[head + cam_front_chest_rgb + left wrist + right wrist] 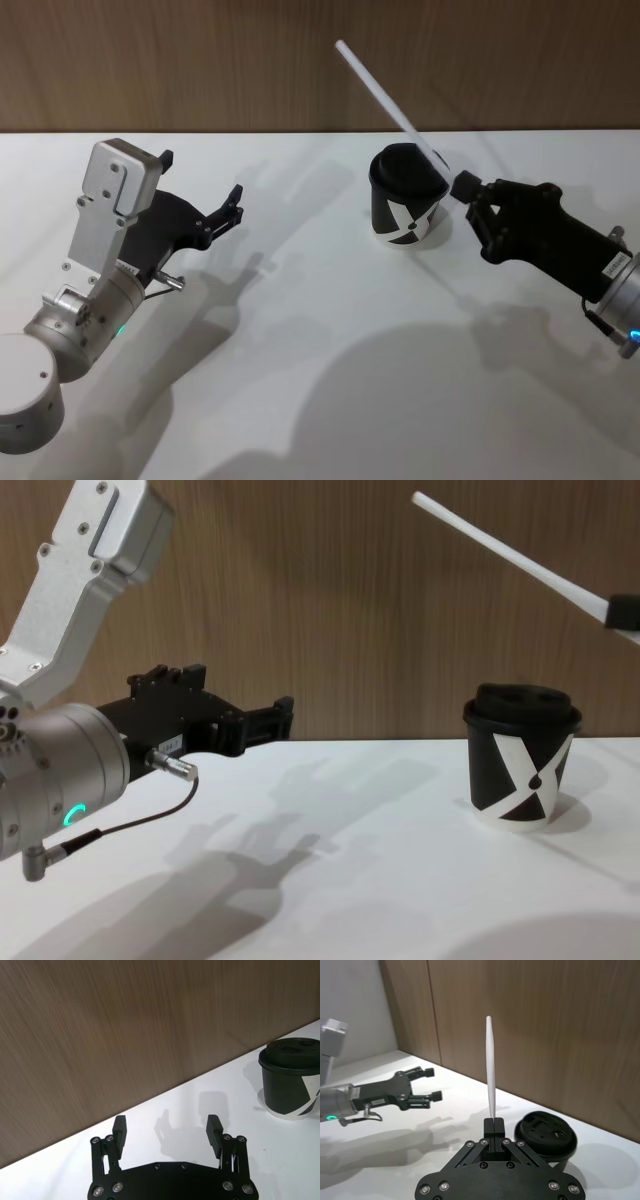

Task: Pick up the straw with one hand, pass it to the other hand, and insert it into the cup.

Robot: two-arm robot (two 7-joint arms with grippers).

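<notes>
The right hand (462, 187), clamped on the straw (385, 96) beside the cup (400, 212), should bring the free tip over to the left hand; the left hand (166, 1130) hangs open, empty.

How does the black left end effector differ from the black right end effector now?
The left end effector is open and empty; the right end effector is shut on the long thin white straw. The left one sits well away from the small black X-patterned paper cup; the right one is close beside it, higher than its lid. Both are black.
</notes>
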